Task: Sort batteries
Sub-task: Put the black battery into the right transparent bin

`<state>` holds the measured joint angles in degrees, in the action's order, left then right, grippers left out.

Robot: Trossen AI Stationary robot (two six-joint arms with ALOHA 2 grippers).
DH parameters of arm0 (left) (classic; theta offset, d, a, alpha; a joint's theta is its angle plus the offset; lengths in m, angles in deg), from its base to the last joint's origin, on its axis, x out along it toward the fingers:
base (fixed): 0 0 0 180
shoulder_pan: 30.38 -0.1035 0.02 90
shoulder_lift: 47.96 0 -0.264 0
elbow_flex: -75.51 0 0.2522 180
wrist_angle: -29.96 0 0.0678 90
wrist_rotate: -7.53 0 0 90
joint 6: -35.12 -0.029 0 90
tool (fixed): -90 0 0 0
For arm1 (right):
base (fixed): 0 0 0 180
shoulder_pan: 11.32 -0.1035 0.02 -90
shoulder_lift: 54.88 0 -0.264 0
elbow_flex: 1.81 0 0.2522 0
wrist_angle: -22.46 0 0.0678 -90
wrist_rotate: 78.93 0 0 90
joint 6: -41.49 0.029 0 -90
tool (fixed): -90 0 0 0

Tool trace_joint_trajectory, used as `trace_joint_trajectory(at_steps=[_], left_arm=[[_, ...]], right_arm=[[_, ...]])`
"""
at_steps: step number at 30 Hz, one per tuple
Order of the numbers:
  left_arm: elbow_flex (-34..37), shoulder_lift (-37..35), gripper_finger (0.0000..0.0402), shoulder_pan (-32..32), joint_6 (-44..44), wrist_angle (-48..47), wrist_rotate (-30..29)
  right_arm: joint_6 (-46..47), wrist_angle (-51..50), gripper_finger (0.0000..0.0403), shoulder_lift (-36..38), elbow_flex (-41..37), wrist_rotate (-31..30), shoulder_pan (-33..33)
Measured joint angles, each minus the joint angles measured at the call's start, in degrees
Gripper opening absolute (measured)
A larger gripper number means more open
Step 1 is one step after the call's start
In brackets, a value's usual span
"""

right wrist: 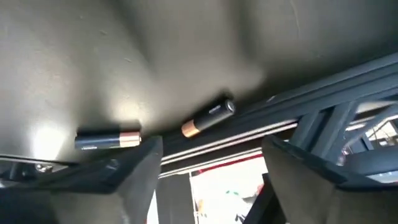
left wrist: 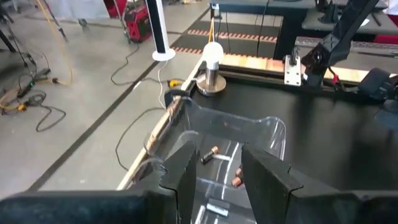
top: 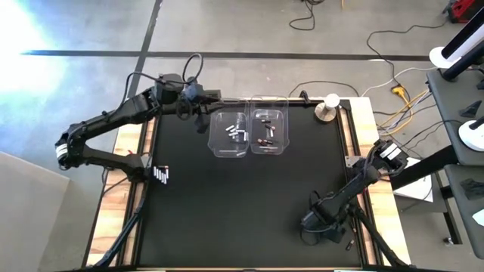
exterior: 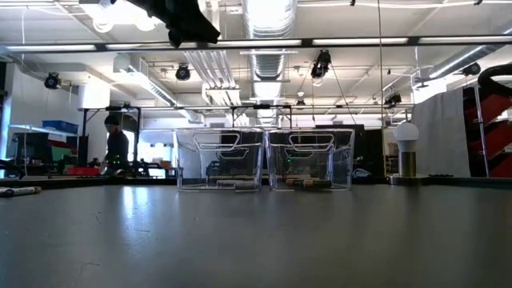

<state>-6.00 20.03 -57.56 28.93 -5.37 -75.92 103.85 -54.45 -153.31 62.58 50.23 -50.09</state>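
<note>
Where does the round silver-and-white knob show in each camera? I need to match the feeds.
High view: knob at the table's far edge, right of the two clear bins.
Low view: at right, beyond the bins.
Left wrist view: near the mat's corner, past the bins.
Right wrist view: not in it.
Shared landmark: the clear bins.

Grey concrete floor (top: 249, 30) crossed by dark stripes (top: 151, 53), strewn with loose cables (top: 306, 15). Overhead, silver ductwork (exterior: 268, 20) and long strip lights (exterior: 364, 41) under a white ceiling. Far off, a person (exterior: 117, 146) beside cluttered tables.
</note>
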Motion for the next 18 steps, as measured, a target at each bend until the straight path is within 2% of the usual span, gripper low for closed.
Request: trace_joint_trajectory(at_steps=[7,12,18], left_arm=[[1.83,-0.19,0.0108,0.00,1.20,2.35,0.00],[1.83,0.00,0.0108,0.00,1.20,3.94,0.02],[1.83,0.00,0.0108,0.00,0.74,4.00,0.02]], right_arm=[[-1.68,2.88,0.0355,0.00,-1.65,-0.14,-0.75],[-3.84,8.66,0.0363,0.00,-2.59,-0.16,-0.80],[-3.86,9.87,0.0363,-0.22,-3.64,-0.09,-1.60]])
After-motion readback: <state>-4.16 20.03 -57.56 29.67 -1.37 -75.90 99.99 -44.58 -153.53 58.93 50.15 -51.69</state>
